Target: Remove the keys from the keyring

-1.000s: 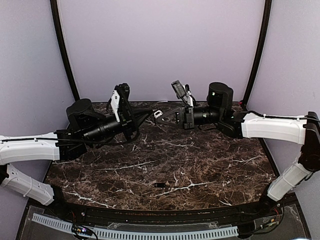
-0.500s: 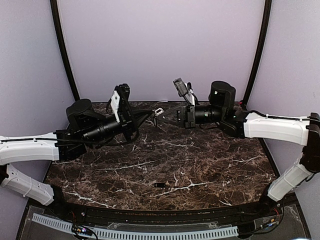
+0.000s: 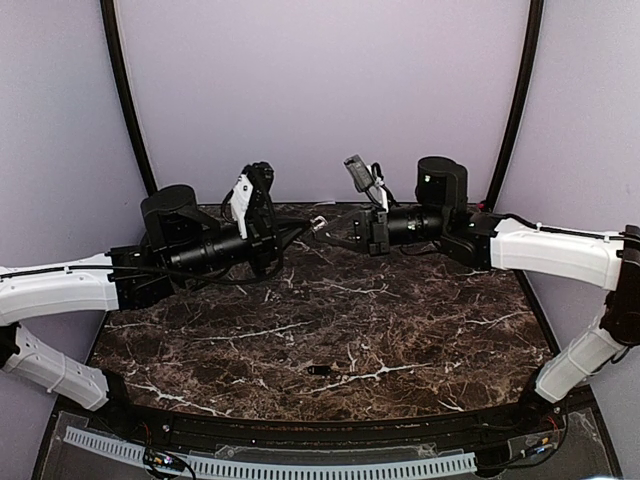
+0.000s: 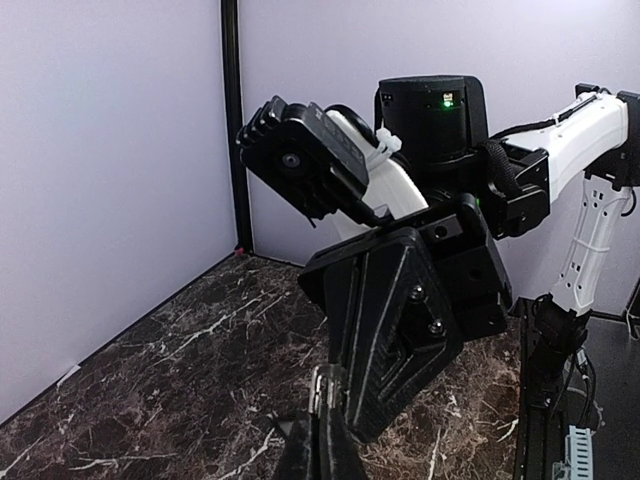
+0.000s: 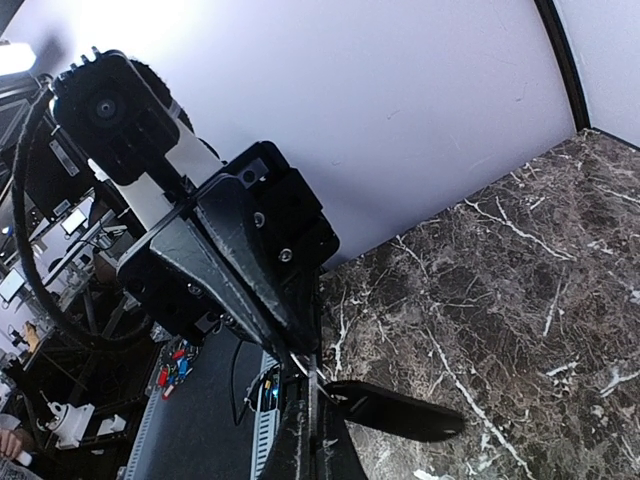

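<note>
On the left of the top view, the left gripper reaches toward the middle, high above the table. Its fingers are squeezed tight on a little shiny thing, the keyring, which hangs in the air in the upper middle of the frame. In the left wrist view the keyring pokes up out of those fingers.

Lower down in the middle, one small dark key lies alone on the table, so it looks like it is already off.

From the right, the right gripper comes in nose to nose with the left one. Its fingers are squeezed tight too, on the same shiny bunch. Whether they hold the ring or a key is too small to tell.

I think the step in hand is pulling a key off. Next, the left gripper needs to let go, the right one still holding hard so nothing slips.
</note>
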Motion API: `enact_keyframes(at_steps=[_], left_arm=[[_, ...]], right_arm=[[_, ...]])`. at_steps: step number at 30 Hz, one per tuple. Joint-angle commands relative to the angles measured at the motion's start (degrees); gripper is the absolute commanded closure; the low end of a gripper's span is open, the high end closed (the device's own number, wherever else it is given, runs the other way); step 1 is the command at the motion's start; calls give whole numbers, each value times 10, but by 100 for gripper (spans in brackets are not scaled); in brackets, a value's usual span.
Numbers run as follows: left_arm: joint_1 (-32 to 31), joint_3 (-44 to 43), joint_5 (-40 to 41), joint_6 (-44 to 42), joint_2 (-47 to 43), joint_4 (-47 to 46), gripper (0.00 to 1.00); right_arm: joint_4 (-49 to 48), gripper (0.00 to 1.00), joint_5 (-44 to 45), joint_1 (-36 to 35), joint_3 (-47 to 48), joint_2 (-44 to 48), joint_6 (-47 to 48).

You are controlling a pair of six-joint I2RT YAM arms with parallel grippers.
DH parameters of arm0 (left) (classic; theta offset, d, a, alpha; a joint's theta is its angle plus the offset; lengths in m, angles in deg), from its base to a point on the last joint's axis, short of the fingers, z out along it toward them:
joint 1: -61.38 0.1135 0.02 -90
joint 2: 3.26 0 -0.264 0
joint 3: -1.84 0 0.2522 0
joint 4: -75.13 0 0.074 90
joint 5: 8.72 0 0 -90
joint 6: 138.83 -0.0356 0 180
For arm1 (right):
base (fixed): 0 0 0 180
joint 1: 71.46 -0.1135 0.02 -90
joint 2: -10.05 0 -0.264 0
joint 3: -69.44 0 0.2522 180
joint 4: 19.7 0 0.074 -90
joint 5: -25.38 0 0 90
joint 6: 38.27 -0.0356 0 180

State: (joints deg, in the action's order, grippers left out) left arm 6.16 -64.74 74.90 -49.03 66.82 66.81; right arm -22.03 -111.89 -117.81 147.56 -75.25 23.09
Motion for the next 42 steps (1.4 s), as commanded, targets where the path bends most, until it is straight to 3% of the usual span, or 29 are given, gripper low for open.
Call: enact_keyframes(at_steps=[1,12,17,21,31,42], left_arm=[[-1,-37,5,5,9,58,100],[4,-46,-10,48,4,61,100],[16,-13,-40,73,-28,20,67],[34,25,-62,96,-55,-16,54],[66,34,-186,133,-44,-61,49],[66,2,-235,101,2,-54,56]], right_arm=[[53,100,13,0,38,-4,49],[49,100,22,1,33,7,59],[20,100,3,1,28,8,46],[-13,100,-14,1,18,11,27],[-77,100,-57,2,-8,21,1],[-81,100,-53,1,-9,23,-5]])
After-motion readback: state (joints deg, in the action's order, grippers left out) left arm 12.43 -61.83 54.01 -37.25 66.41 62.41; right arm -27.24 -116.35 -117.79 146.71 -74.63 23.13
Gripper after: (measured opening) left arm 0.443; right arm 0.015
